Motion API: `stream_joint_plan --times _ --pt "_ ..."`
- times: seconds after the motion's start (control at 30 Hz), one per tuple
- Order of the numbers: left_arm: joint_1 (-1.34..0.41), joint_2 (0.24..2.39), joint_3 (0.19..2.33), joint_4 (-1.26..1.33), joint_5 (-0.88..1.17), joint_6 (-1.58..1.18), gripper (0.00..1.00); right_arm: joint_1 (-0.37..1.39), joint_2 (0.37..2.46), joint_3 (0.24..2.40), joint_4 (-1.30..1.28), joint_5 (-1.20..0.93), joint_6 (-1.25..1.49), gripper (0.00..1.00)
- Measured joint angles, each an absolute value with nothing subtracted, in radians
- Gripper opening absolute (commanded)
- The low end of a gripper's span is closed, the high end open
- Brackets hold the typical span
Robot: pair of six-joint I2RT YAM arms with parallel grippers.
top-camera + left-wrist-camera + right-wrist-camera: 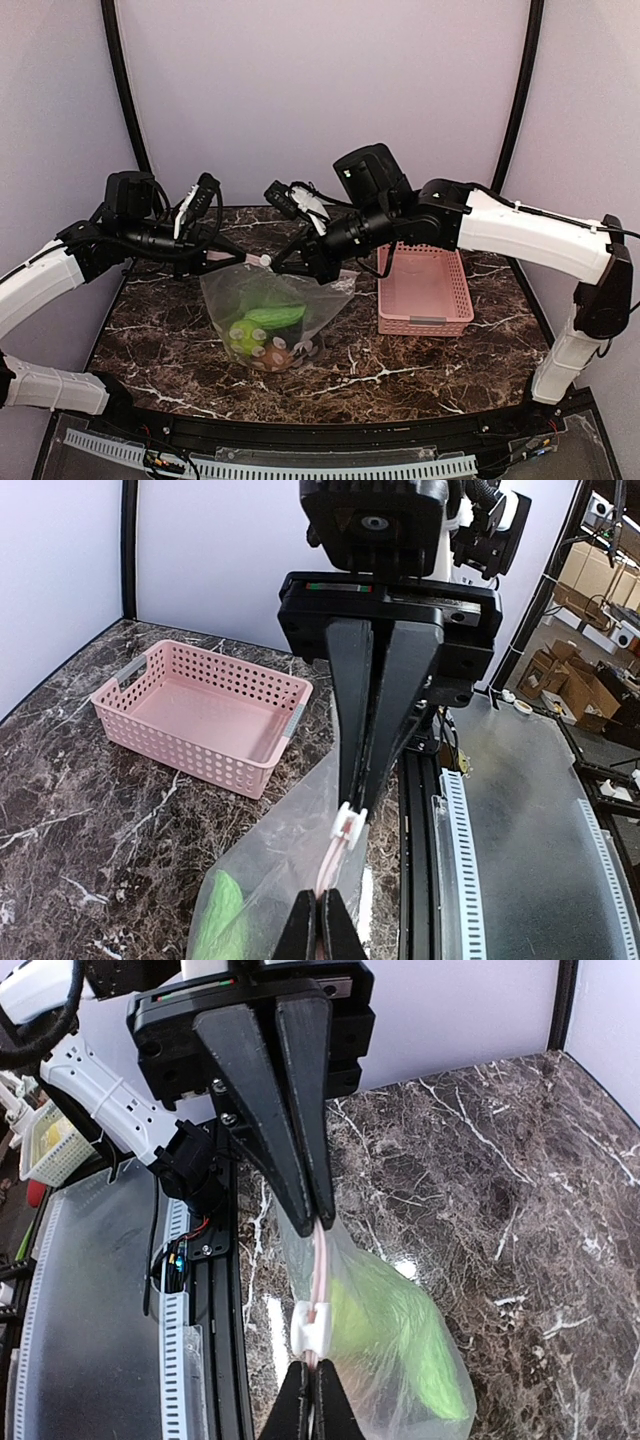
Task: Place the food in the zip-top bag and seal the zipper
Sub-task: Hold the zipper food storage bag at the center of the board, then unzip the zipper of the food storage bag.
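Note:
The zip-top bag (305, 296) hangs between my two grippers above the marble table, its bottom resting on the table. Green food (270, 317), a round green fruit (243, 338) and a brown lump (276, 356) show through the plastic. My left gripper (322, 920) is shut on the pink zipper (336, 865) at one end. Facing it, my right gripper (311, 1397) is shut on the same strip right behind the white slider (312, 1326). In the top view the left gripper (238, 259) and right gripper (284, 268) nearly meet at the slider (266, 260).
An empty pink slotted basket (425, 290) stands to the right of the bag, under the right arm. The table's black front rail (330, 432) runs along the near edge. Purple walls close in the back and sides.

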State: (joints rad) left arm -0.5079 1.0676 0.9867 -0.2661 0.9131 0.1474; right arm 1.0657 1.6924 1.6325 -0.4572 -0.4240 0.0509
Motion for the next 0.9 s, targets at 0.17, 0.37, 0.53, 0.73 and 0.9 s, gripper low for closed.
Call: stream_joint_plan --times 0.17,0.37,0.53,0.73,0.9 --pt "-0.508 1.082 1.005 -0.284 0.936 0.149 0.74 1.062 1.692 1.633 -0.458 -0.427 0.049 0.0" --pt "-0.527 1.161 1.099 -0.294 0.958 0.141 0.85 1.061 1.692 1.633 -0.458 -0.437 0.043 0.0" --pt "-0.568 1.22 1.153 -0.306 0.967 0.149 0.66 1.061 1.692 1.632 -0.458 -0.445 0.038 0.0" --pt "-0.588 1.269 1.158 -0.329 0.985 0.153 0.35 1.061 1.692 1.629 -0.457 -0.445 0.038 0.0" --pt "-0.589 1.283 1.159 -0.336 1.005 0.15 0.08 1.061 1.692 1.628 -0.458 -0.451 0.036 0.0"
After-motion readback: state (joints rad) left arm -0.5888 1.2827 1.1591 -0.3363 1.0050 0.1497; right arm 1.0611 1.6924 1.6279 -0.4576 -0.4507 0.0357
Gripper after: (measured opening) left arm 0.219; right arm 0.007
